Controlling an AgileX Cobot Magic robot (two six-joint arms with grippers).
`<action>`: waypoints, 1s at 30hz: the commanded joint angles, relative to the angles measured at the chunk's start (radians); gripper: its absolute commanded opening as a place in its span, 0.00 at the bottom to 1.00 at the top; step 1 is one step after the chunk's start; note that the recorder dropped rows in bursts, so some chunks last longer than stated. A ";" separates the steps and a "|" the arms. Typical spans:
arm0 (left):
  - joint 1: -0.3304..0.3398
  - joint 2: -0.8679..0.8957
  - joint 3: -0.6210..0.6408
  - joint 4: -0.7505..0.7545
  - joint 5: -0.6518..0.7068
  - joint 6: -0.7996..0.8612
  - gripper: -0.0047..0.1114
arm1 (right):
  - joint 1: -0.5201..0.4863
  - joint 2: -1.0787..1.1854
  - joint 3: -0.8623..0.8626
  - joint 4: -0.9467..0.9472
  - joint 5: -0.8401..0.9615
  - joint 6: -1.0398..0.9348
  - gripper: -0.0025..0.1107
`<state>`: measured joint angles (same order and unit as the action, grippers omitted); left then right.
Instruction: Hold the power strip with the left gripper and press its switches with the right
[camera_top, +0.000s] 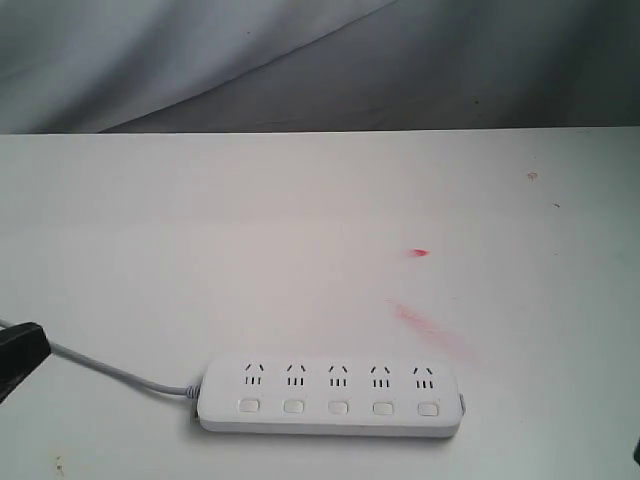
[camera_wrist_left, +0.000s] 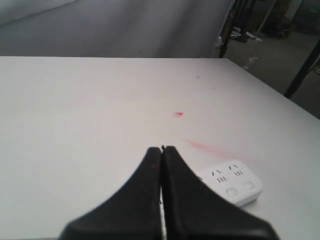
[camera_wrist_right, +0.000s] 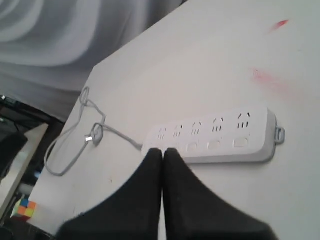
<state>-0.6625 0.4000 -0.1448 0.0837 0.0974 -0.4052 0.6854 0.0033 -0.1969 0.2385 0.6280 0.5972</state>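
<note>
While neither arm touches it, the power strip lies flat on the white worktop, low in the exterior view. It has five sockets, five switches beneath them, and a grey cord trailing left.

- Left end effector: fingers pressed together, empty, near the cord.
- Right end effector: likewise closed, empty.
- Red smear: just beyond the strip.

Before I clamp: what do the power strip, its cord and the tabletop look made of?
Power strip: probably moulded plastic, white, smooth, slight sheen, rounded edges. Cord: grey flexible sheath, likely PVC or rubber; it curves loosely. Table: white, matte, flat and hard-looking, maybe laminate; uncertain.
</note>
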 joint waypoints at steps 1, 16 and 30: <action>0.020 -0.005 0.084 0.003 -0.097 -0.017 0.04 | -0.126 -0.003 0.121 0.231 -0.202 -0.251 0.02; 0.373 -0.005 0.145 0.008 -0.191 -0.001 0.04 | -0.308 -0.003 0.197 0.462 -0.465 -0.922 0.02; 0.374 -0.005 0.145 0.001 -0.125 0.054 0.04 | -0.308 -0.003 0.197 0.120 -0.486 -0.906 0.02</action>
<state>-0.2918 0.4000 -0.0044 0.0872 -0.0303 -0.3521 0.3837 0.0050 -0.0051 0.3783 0.1440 -0.3184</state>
